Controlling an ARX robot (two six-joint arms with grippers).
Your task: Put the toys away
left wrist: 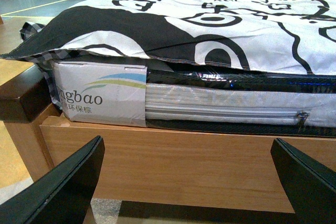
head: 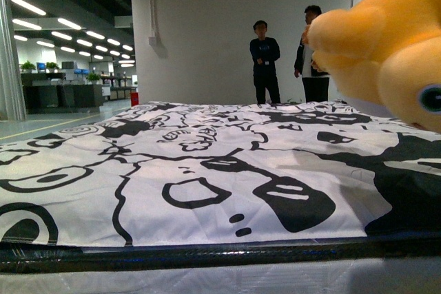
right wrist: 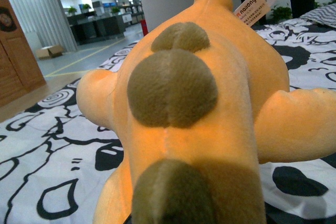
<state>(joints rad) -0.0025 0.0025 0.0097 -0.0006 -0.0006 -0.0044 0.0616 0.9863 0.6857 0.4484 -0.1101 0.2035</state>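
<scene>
The orange-yellow plush toy (head: 389, 46) hangs in the air at the upper right of the front view, above the bed, with a dark eye showing. In the right wrist view it (right wrist: 199, 108) fills the frame: orange body, brown-grey bumps along its back, stubby limbs, a white paper tag. My right gripper is shut on the plush toy; its fingers are hidden under the plush. My left gripper (left wrist: 189, 182) is open and empty, low in front of the wooden bed frame (left wrist: 184, 166), its two black fingers (left wrist: 68, 187) wide apart.
A bed with a black-and-white patterned cover (head: 193, 170) fills the foreground. Its wrapped mattress (left wrist: 210, 106) lies on the wooden frame. Two people (head: 265, 60) stand beyond the far side by a white wall. An open office area lies to the left.
</scene>
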